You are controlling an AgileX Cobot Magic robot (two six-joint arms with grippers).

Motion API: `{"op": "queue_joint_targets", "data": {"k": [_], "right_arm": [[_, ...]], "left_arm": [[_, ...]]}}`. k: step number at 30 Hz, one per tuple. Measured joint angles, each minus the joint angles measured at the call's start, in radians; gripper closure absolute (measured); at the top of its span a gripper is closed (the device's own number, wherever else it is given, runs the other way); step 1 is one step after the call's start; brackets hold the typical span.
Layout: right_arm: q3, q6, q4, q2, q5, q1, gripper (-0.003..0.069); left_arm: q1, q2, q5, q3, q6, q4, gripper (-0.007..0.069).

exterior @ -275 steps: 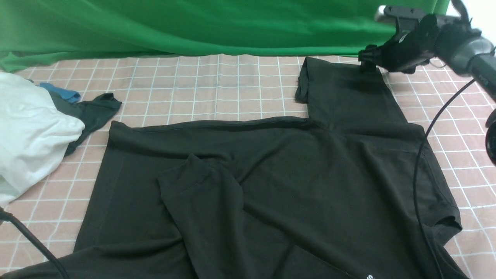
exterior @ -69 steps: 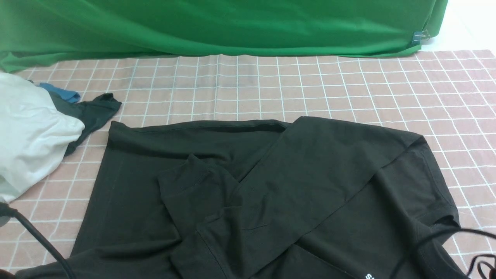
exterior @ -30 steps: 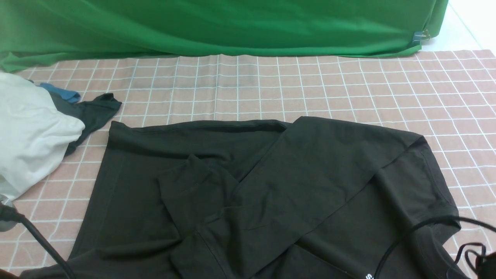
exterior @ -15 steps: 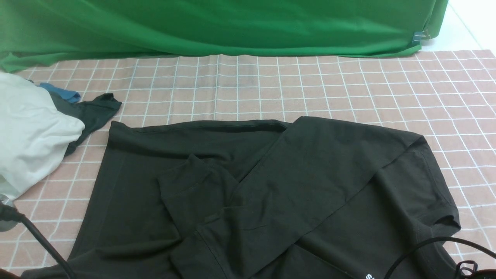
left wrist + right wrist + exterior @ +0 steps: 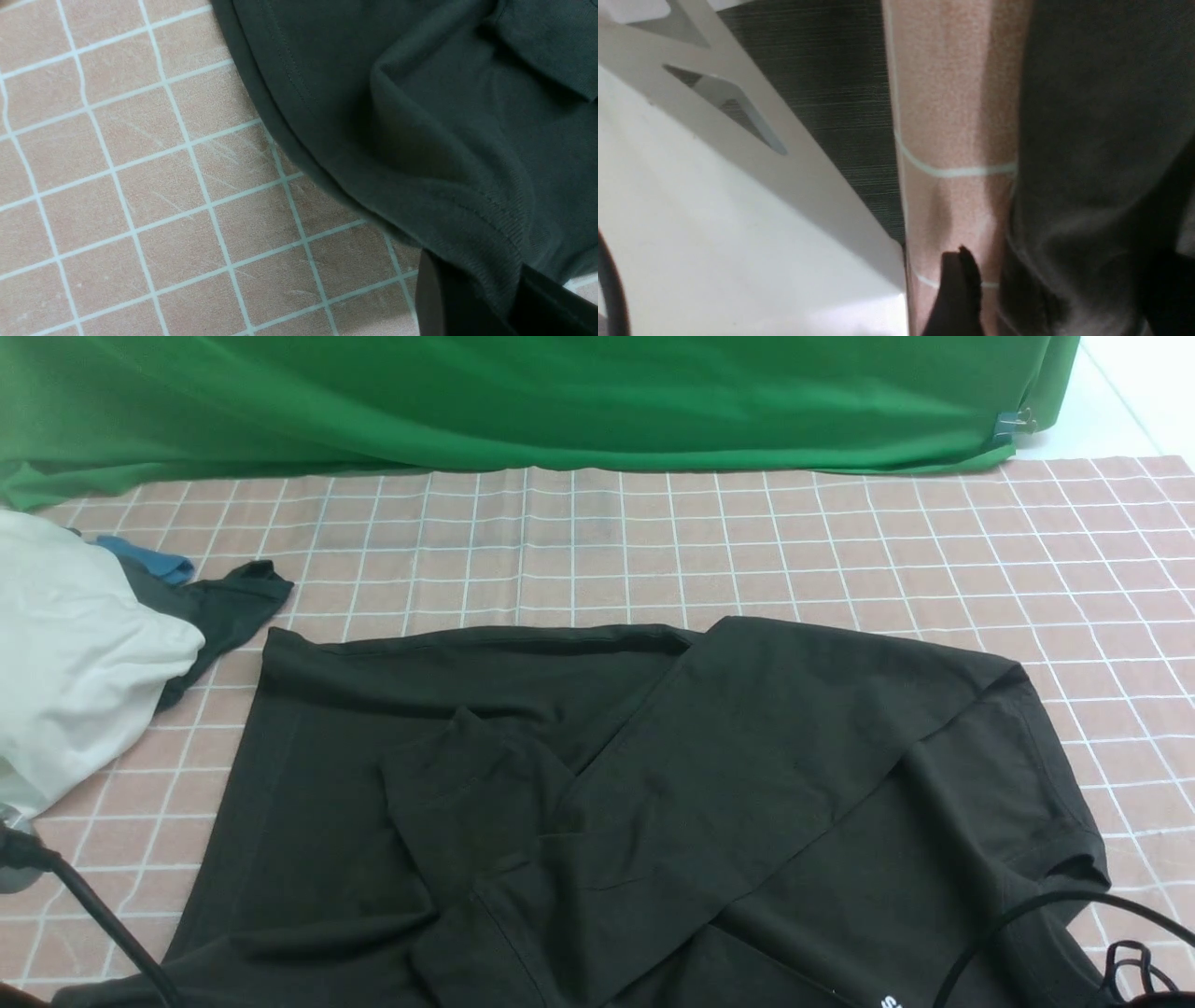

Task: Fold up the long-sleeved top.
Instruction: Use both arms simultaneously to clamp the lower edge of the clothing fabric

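One top (image 5: 653, 784) lies spread on the surface (image 5: 597, 551) beside one white bundle (image 5: 75, 653) and one dark scrap (image 5: 224, 602); of two grippers, the left gripper (image 5: 486, 298) clenches its hem and the right gripper (image 5: 1064, 298) stands released astride its edge.

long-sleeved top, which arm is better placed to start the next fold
Left, likely: the left fingers pinch the long-sleeved top at its edge; the right fingers stand open, gripping nothing.
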Motion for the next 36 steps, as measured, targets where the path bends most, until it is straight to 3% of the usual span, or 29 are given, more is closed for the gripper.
{"op": "queue_joint_targets", "data": {"k": [13, 17, 25, 36], "right_arm": [[0.025, -0.017, -0.009, 0.000, -0.072, 0.000, 0.0459], [0.019, -0.014, -0.015, 0.000, -0.048, 0.000, 0.0592], [-0.092, 0.079, 0.045, -0.039, 0.151, 0.000, 0.0604], [-0.075, 0.104, 0.212, -0.216, 0.184, 0.000, 0.0604]], "left_arm": [[0.000, -0.014, 0.002, 0.000, 0.000, -0.011, 0.0587], [0.000, -0.038, 0.010, 0.000, 0.000, -0.009, 0.0587], [0.000, -0.086, 0.019, -0.015, -0.012, 0.005, 0.0587], [0.000, -0.118, 0.020, -0.075, -0.059, 0.083, 0.0587]]}}
